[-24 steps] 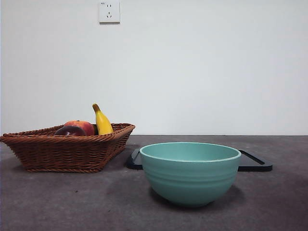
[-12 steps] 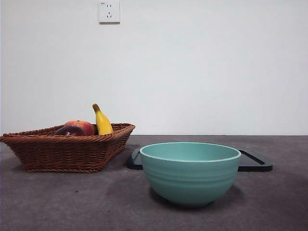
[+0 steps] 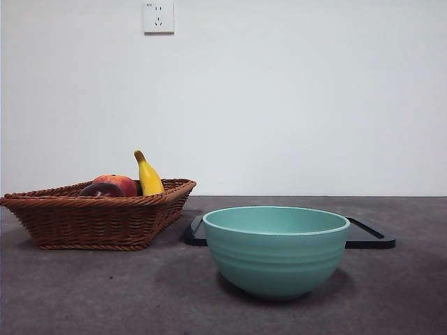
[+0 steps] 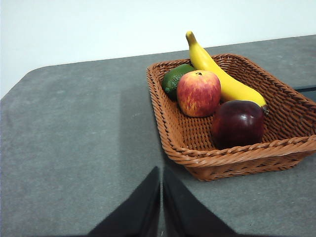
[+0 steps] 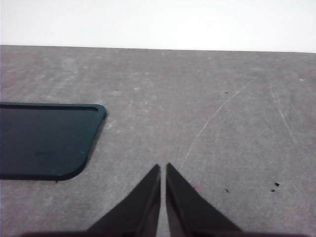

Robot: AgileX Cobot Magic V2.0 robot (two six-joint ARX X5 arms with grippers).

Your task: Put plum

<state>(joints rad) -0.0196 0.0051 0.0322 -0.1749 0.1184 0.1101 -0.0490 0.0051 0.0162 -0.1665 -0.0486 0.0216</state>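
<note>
Front view: the plum (image 3: pixel 102 190) is seen low in the wicker basket (image 3: pixel 98 220) at left, with a teal bowl (image 3: pixel 276 251) at center. Left wrist view: the left gripper (image 4: pixel 161 173) is held over bare worktop (image 4: pixel 74 143), jaws pressed together, beside the basket. Right wrist view: the right gripper (image 5: pixel 163 169) is pressed together too, near a dark tray (image 5: pixel 44 140).

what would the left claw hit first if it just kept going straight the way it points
Probably bare table: the shut left claw points just beside the wicker basket, whose near corner it might clip. The plum sits off that line. Depth is uncertain.
</note>
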